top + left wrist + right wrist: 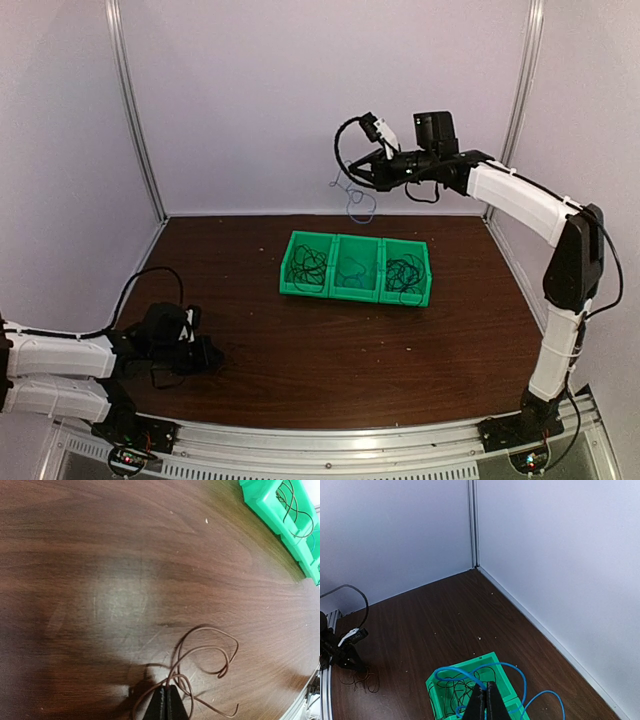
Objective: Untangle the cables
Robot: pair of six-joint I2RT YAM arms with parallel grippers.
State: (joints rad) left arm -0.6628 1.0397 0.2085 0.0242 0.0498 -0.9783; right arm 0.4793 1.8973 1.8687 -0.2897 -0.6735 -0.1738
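Cables (405,272) lie bunched in the green bin (355,293). High above it my right end effector (485,689) pinches a blue cable (520,672) that hangs in loose loops; my left end effector (166,692), low on the desk (125,580), grips a dark cable (207,650).
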